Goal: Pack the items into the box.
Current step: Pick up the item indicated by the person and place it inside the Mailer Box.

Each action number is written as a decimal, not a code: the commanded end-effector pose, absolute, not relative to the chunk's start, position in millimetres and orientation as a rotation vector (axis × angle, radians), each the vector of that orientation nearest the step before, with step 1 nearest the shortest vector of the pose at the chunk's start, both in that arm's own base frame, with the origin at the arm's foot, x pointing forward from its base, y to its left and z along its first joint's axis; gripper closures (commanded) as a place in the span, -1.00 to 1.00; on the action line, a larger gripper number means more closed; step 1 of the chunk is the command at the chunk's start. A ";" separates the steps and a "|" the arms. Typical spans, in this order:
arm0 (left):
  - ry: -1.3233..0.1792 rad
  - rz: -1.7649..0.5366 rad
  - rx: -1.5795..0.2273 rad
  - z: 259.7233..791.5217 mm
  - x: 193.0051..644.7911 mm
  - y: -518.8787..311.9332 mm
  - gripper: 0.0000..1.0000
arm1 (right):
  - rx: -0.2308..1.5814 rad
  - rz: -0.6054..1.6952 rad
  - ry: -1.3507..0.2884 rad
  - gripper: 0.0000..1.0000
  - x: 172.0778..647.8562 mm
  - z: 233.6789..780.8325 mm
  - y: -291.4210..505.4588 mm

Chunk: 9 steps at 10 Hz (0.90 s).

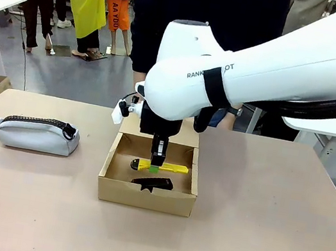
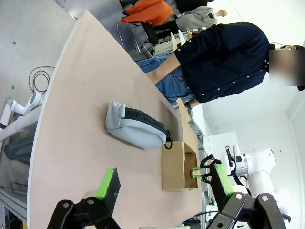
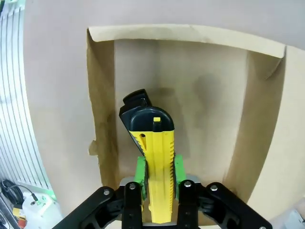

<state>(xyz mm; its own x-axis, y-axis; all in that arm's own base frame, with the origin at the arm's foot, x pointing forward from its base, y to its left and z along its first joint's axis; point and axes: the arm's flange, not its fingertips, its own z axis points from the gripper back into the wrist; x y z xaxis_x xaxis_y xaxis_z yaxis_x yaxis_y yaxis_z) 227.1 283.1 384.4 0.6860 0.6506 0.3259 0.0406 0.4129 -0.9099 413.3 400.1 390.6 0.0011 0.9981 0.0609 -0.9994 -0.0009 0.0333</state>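
The box [image 1: 142,198] sits mid-table [image 1: 264,246], the pouch [image 1: 36,135] near the left edge. The front view shows the black tool [image 1: 153,182] boxed beside the utility knife [image 1: 177,168]. The right wrist view shows the right gripper [image 3: 158,168] with its pads hugging the knife; whether they clamp it, I cannot tell. The left wrist view shows the left gripper [image 2: 163,176] spread wide and empty.

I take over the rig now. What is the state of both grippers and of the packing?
Left gripper: open, empty.
Right gripper: in the box, pads either side of the knife; grip unclear.
Done: black tool lies in the box.
To do: let the knife go, then pack the pouch, on the table left of the box.
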 end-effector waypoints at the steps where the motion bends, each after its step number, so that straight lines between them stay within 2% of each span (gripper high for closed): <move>1: -0.773 0.418 -1.105 384.4 226.7 281.2 -1.00 | 0.056 1.561 -0.029 -0.75 412.6 397.7 403.0; 2: -0.773 0.418 -1.105 384.4 226.7 281.2 -1.00 | 0.060 1.561 -0.032 -1.00 413.1 397.8 402.2; 7: -0.773 0.418 -1.105 384.4 226.7 281.2 -1.00 | 0.060 1.497 -0.075 -1.00 414.0 417.2 383.1; 9: -0.773 0.418 -1.105 384.4 226.7 281.2 -1.00 | 0.124 1.325 -0.125 -1.00 429.5 440.1 315.5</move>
<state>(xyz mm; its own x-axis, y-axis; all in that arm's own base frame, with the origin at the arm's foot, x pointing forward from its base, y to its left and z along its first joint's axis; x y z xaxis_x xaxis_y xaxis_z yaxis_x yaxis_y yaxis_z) 227.2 283.1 384.4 0.6860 0.6505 0.3259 0.0407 0.4130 -0.9098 435.8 357.2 431.1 0.1342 0.9840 0.1176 -0.9908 0.1351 0.0009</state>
